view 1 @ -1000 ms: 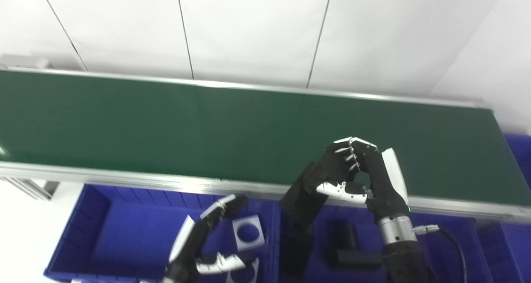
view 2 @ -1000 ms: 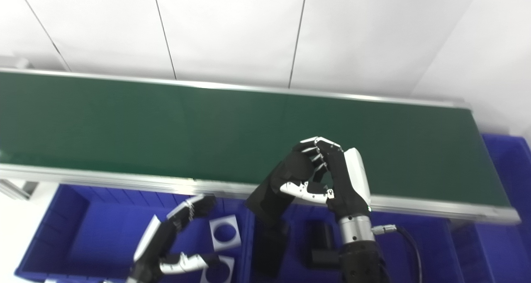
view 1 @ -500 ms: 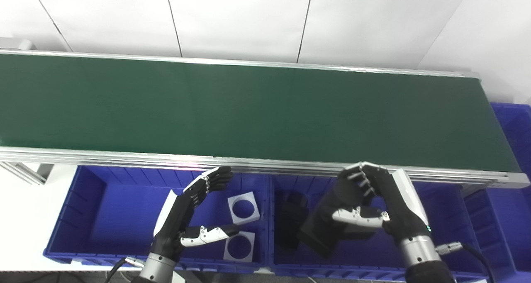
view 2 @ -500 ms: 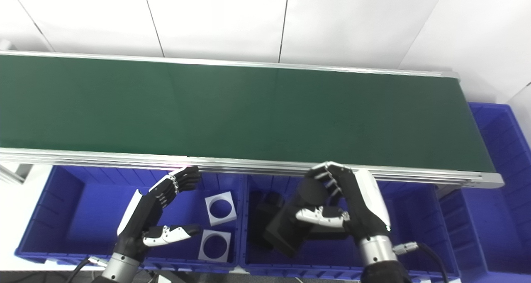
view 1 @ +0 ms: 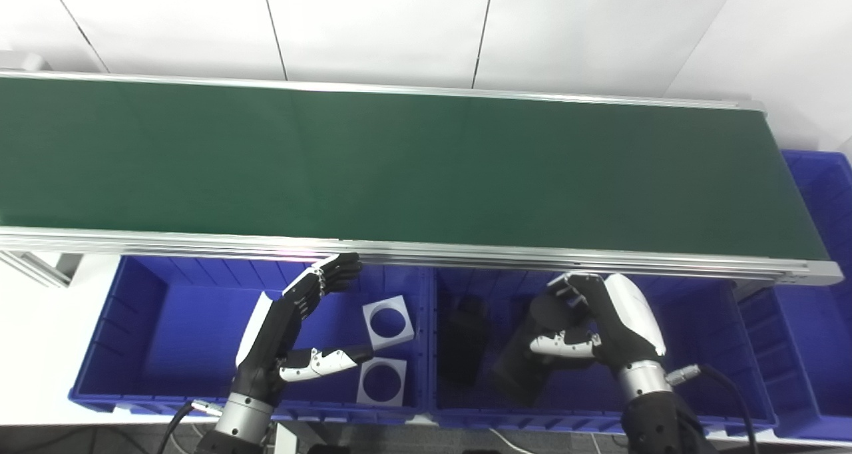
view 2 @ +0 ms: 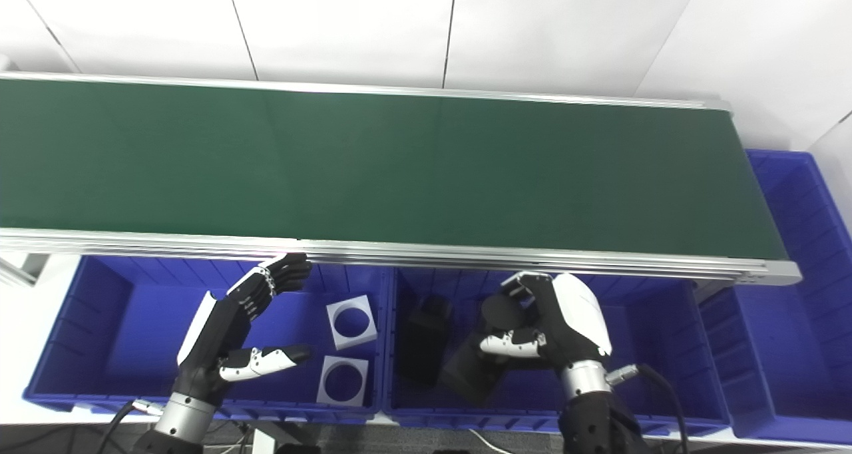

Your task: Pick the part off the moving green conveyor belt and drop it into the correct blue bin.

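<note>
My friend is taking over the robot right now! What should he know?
Right hand: shut on a black block-shaped part, held low inside the middle blue plastic bin, not yet let go.
Left hand: open, holding nothing, over the left blue plastic bin.
The left bin holds two white square plates with round holes. The middle bin already holds another black part.
The green conveyor belt shows no parts on it.
Done: part picked off the belt and carried to the bin.
Left: open the right hand to drop the part, then watch the belt.
</note>
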